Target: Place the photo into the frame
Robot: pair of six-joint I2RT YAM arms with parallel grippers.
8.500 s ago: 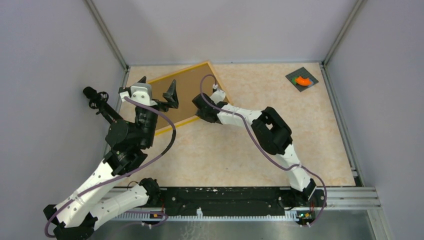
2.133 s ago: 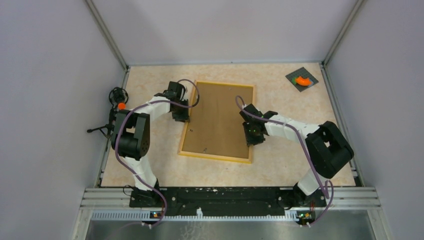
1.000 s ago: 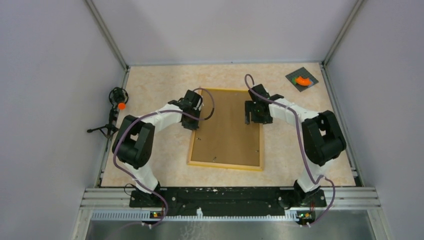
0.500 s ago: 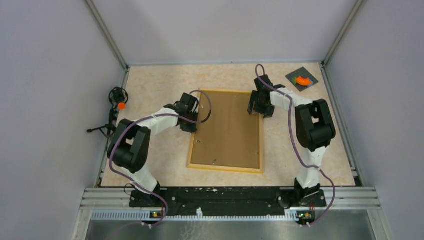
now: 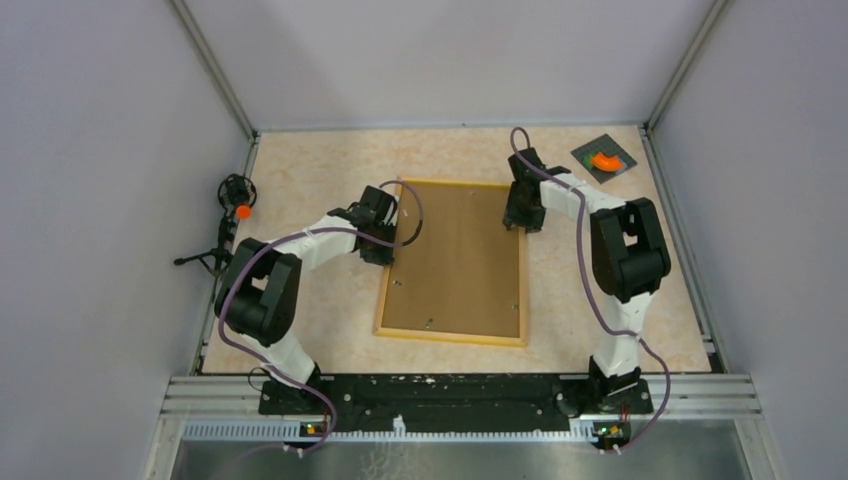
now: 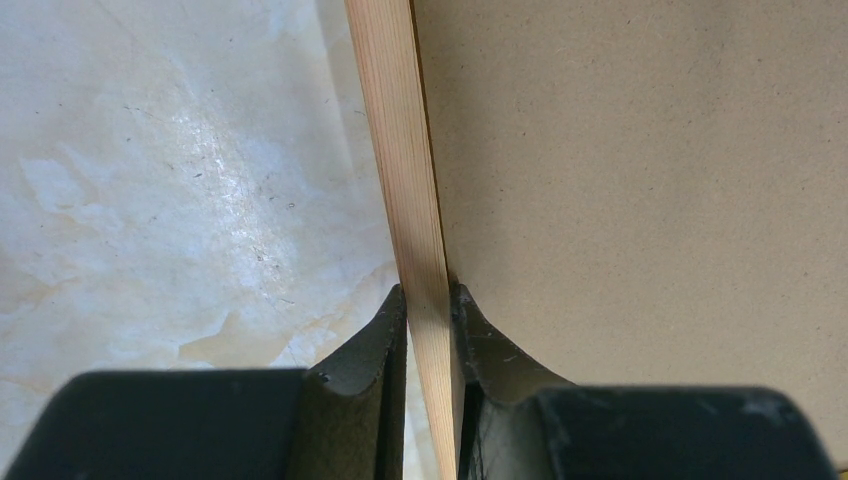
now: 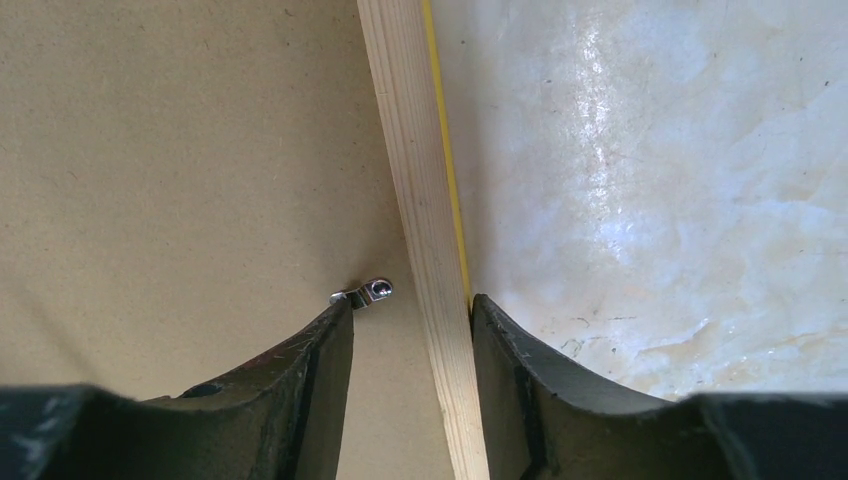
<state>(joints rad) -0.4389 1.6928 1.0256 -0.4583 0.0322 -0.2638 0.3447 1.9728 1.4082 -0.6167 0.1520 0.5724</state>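
Since half a second ago my right gripper has drawn in a little at the far right rail of the frame, which lies back-up mid-table. From above, neither grip can be judged. Up close, my left gripper pinches the left rail tight. My right fingers only straddle theirs, one standing clear beside a metal clip on the backing board.
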